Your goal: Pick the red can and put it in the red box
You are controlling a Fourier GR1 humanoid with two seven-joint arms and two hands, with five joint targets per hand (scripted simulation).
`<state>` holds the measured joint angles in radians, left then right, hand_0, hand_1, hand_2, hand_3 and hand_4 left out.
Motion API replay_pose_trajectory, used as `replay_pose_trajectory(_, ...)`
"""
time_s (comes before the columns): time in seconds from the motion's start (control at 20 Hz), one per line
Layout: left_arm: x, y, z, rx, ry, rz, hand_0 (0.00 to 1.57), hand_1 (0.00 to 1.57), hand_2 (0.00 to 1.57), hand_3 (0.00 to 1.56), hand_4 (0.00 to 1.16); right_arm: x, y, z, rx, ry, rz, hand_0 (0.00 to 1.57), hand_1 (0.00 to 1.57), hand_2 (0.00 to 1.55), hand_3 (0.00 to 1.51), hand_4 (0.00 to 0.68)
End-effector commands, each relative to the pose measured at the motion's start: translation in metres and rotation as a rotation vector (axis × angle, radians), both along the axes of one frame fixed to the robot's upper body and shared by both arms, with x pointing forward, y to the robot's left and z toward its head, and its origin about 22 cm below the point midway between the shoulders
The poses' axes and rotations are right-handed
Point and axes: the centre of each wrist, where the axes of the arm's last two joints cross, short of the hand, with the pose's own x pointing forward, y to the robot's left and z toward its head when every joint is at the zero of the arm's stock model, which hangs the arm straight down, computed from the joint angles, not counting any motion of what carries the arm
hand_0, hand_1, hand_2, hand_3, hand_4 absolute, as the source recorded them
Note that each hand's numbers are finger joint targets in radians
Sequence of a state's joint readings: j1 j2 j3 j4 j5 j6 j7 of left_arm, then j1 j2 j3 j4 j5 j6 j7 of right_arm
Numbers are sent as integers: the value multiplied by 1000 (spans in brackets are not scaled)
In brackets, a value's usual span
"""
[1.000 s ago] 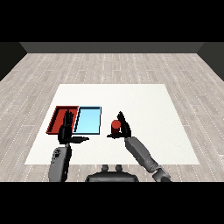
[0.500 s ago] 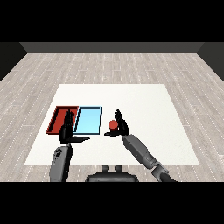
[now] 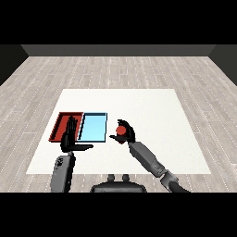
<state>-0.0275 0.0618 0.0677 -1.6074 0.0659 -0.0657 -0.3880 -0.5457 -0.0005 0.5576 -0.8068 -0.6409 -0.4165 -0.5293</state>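
The right robot hand (image 3: 126,133) is curled round the red can (image 3: 121,131), holding it over the white table (image 3: 139,104). Just to that hand's left lies the light blue tray (image 3: 93,127), with the red tray (image 3: 60,126) beyond it. The left robot hand (image 3: 70,134) is released, fingers straight, overlapping the red tray's near right corner.

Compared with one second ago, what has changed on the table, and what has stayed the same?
The right hand has curled its fingers round the red can; a second ago it stood open beside the can. The can appears to have stayed about where it was. The left hand stays open over the red tray, and the light blue tray has not moved.
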Motion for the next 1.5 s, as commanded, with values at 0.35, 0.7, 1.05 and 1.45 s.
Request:
replay_pose_trajectory(0.35,9,-17,7,-6,-8,22,0,0,0,0,0,10,-9,-9,-112,70,-68,1571,1571,1484,1429,575)
replay_pose_trajectory(0.7,1,0,0,-5,-14,15,0,0,0,0,0,2,-8,-7,-122,83,-73,1571,1571,1486,1426,581)
replay_pose_trajectory(1.05,5,-11,0,18,-11,2,0,0,0,0,0,13,-1,32,-120,-31,-91,1571,1571,1480,1407,590)
replay_pose_trajectory(1.45,-1,-26,2,37,-18,-36,0,0,0,0,0,-9,-25,70,-123,-157,-124,1571,1571,1473,1401,595)
